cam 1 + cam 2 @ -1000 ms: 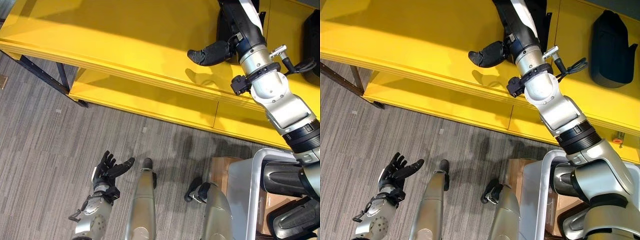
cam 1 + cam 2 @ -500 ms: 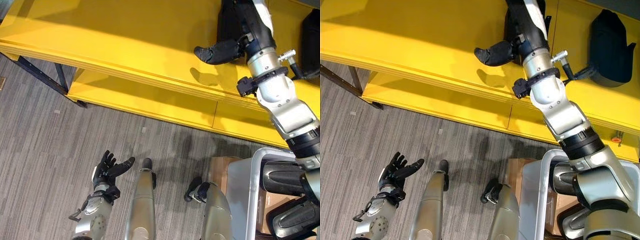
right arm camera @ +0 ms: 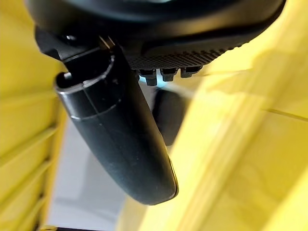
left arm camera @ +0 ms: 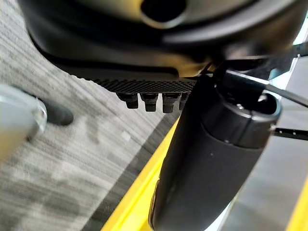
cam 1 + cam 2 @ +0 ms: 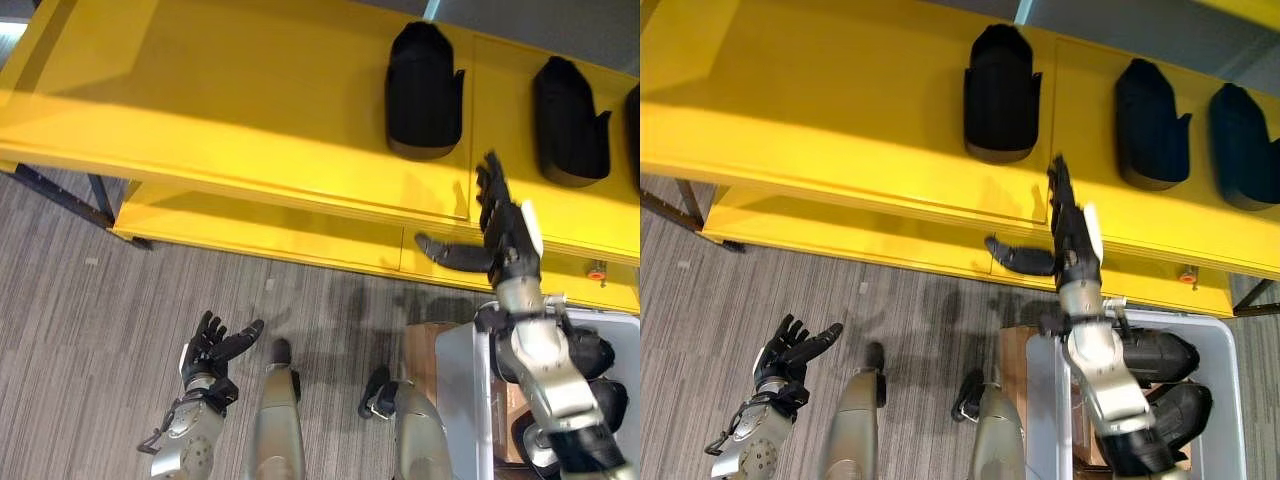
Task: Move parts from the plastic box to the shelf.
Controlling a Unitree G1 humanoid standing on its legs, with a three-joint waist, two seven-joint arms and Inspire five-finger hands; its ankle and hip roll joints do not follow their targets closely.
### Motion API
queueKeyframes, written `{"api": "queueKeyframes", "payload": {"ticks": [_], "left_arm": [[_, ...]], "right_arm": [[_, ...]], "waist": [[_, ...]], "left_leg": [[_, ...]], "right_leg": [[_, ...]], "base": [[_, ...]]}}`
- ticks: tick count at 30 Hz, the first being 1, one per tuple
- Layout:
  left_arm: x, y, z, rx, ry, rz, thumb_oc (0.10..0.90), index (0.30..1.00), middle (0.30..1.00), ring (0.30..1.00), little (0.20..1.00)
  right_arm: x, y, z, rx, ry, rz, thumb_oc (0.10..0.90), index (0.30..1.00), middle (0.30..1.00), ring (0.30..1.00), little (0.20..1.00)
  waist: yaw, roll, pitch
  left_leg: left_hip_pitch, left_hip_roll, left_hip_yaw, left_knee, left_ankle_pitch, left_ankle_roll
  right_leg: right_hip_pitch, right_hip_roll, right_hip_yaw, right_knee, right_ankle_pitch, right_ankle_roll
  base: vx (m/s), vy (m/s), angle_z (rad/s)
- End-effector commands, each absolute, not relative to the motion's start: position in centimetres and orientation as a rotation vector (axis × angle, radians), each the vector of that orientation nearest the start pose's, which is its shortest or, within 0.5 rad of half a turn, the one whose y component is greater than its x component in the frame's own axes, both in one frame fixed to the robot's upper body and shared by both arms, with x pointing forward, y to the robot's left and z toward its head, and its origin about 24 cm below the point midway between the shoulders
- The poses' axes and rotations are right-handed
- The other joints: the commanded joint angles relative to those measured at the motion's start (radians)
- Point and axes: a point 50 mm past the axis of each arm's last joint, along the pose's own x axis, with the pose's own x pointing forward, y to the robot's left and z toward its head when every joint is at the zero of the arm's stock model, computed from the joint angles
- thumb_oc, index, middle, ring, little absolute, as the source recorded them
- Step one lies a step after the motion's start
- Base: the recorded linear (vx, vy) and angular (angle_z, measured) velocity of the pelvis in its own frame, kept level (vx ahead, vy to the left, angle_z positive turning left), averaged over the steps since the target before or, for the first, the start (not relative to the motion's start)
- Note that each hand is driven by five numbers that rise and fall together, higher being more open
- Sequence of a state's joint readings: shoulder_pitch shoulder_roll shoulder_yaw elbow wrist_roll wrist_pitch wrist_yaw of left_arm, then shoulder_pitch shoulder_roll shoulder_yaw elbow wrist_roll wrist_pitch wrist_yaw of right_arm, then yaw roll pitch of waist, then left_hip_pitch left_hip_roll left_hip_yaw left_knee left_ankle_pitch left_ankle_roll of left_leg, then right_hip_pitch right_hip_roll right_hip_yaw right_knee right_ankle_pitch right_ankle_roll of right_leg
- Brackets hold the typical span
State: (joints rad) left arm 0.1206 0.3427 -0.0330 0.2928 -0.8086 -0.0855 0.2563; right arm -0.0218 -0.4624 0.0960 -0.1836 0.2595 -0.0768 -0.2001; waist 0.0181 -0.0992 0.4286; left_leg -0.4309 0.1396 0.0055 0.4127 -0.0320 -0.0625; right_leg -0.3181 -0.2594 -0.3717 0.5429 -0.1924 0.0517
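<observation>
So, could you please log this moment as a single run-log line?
right hand: open, empty, before shelf | left hand: open, idle | black parts: three on shelf | plastic box: parts inside

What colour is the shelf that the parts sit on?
Bright yellow; the shelf shows best in the right eye view, with black parts on it.

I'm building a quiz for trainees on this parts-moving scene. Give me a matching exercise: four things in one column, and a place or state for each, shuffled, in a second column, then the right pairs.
Things:
1. right hand
2. left hand
3. black parts on the shelf
4. black parts in the plastic box

Places or states:
A. lying in the white bin at lower right
B. open, low over the grey floor
C. standing in a row on the yellow shelf top
D. open, empty, raised in front of the shelf's edge

Pairs: 1-D, 2-B, 3-C, 4-A
</observation>
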Motion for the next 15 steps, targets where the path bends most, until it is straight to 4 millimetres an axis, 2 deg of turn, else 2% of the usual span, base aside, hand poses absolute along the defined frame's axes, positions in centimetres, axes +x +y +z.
{"api": "queueKeyframes", "payload": {"ticks": [1, 6, 8, 9, 11, 12, 13, 14, 15], "left_arm": [[19.7, 25.7, -2.2, -0.332, 0.268, 0.433, 0.900, 1.000, 1.000, 1.000, 1.000], [18.3, 25.9, -3.2, -0.322, 0.308, 0.453, 0.900, 1.000, 1.000, 1.000, 1.000], [17.8, 25.7, -3.6, -0.321, 0.323, 0.447, 0.900, 1.000, 1.000, 1.000, 1.000], [17.8, 25.7, -3.6, -0.320, 0.323, 0.447, 0.900, 1.000, 1.000, 1.000, 1.000], [17.5, 25.4, -4.0, -0.313, 0.345, 0.438, 0.900, 1.000, 1.000, 1.000, 1.000], [17.2, 24.9, -4.3, -0.306, 0.359, 0.422, 0.900, 1.000, 1.000, 1.000, 1.000], [17.2, 24.8, -4.3, -0.299, 0.357, 0.413, 0.900, 1.000, 1.000, 1.000, 1.000], [17.1, 24.8, -4.3, -0.298, 0.357, 0.413, 0.900, 1.000, 1.000, 1.000, 1.000], [17.1, 24.6, -4.4, -0.292, 0.361, 0.406, 0.900, 1.000, 1.000, 1.000, 1.000]], "right_arm": [[25.6, -19.8, 16.7, -0.119, -0.576, 0.021, 0.900, 1.000, 1.000, 1.000, 1.000], [24.2, -19.7, 13.4, -0.104, -0.435, 0.062, 0.900, 1.000, 1.000, 1.000, 1.000], [23.5, -20.2, 11.2, -0.041, -0.342, 0.030, 0.900, 1.000, 1.000, 1.000, 1.000], [23.5, -20.3, 11.2, -0.041, -0.342, 0.030, 0.900, 1.000, 1.000, 1.000, 1.000], [22.8, -20.7, 8.9, -0.026, -0.241, 0.001, 0.900, 1.000, 1.000, 1.000, 1.000], [21.8, -21.2, 6.2, 0.014, -0.128, -0.046, 0.900, 1.000, 1.000, 1.000, 1.000], [21.3, -21.3, 4.8, 0.030, -0.065, -0.067, 0.900, 1.000, 1.000, 1.000, 1.000], [21.3, -21.3, 4.7, 0.031, -0.065, -0.067, 0.900, 1.000, 1.000, 1.000, 1.000], [20.9, -21.2, 3.9, 0.050, -0.029, -0.077, 0.900, 1.000, 1.000, 1.000, 1.000]], "waist": [[-0.012, 0.009, -0.140], [-0.026, 0.017, -0.218], [-0.035, 0.022, -0.242], [-0.035, 0.021, -0.244], [-0.043, 0.025, -0.272], [-0.051, 0.032, -0.300], [-0.055, 0.035, -0.322], [-0.054, 0.035, -0.321], [-0.057, 0.036, -0.329]], "left_leg": [[0.113, 0.030, -0.038, -0.081, -0.069, -0.001], [0.254, 0.029, 0.006, -0.244, -0.028, 0.000], [0.294, 0.028, 0.018, -0.296, -0.014, 0.003], [0.293, 0.027, 0.018, -0.299, -0.010, 0.003], [0.331, 0.029, 0.032, -0.343, 0.002, 0.000], [0.364, 0.025, 0.046, -0.388, 0.013, -0.004], [0.392, 0.025, 0.061, -0.429, 0.024, -0.008], [0.395, 0.025, 0.062, -0.433, 0.025, -0.008], [0.406, 0.024, 0.069, -0.452, 0.032, -0.011]], "right_leg": [[0.098, 0.009, 0.051, -0.171, 0.079, 0.087], [0.200, 0.028, 0.075, -0.326, 0.135, 0.110], [0.236, 0.031, 0.082, -0.377, 0.156, 0.115], [0.235, 0.030, 0.082, -0.380, 0.158, 0.115], [0.275, 0.034, 0.082, -0.432, 0.176, 0.123], [0.300, 0.035, 0.085, -0.477, 0.193, 0.131], [0.316, 0.035, 0.085, -0.510, 0.208, 0.137], [0.318, 0.035, 0.086, -0.512, 0.209, 0.137], [0.324, 0.036, 0.086, -0.526, 0.216, 0.140]], "base": [[0.11, 0.074, -0.17], [0.10, 0.069, -0.18], [0.04, 0.056, -0.19], [0.04, 0.043, -0.16], [0.06, 0.065, -0.07], [0.08, 0.122, 0.00], [0.07, 0.103, 0.00], [0.03, 0.074, -0.10], [0.02, 0.054, -0.15]]}}
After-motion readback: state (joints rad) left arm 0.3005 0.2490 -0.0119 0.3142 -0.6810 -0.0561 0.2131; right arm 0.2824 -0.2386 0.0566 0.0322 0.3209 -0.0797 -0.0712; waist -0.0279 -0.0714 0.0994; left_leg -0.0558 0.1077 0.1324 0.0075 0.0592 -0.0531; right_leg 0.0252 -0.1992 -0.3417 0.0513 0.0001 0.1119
